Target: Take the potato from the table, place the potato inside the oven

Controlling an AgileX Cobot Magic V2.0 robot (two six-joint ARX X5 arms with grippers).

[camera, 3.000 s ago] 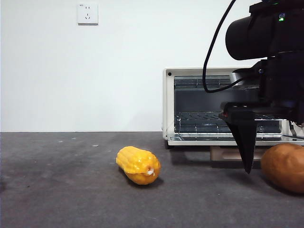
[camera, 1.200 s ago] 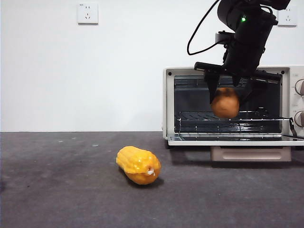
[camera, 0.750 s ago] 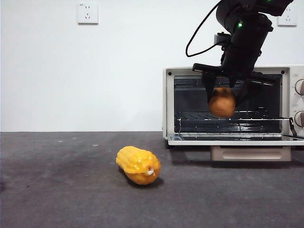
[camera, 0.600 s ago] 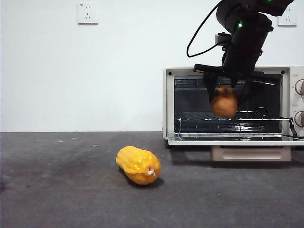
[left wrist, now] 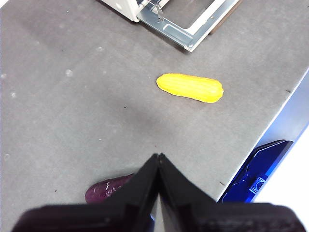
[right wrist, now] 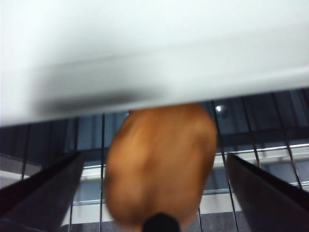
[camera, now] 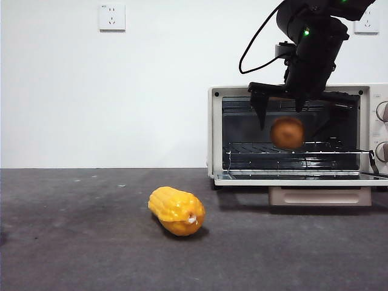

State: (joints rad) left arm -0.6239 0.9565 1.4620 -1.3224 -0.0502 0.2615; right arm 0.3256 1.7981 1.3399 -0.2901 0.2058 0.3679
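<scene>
Potato [camera: 287, 133]: inside the open mouth of the oven [camera: 216, 130], just above the wire rack [camera: 242, 151], apparently in mid-air and slightly blurred.
Long axis: seems to run front to back into the oven, since the front view shows a round end and the right wrist view an oval.
Right gripper [camera: 290, 104]: jaws spread wide either side of the potato, clear of it, holding nothing.
Left gripper [left wrist: 158, 159]: jaws pressed together, empty, above the table [left wrist: 72, 111].
Corn cob [camera: 176, 210]: lying on the near table, left of the oven.
Hidden: oven top blurs across the right wrist view.

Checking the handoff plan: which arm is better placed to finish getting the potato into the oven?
Right. Its claw hangs open at the oven mouth around the potato; the left claw is away over the table.
</scene>
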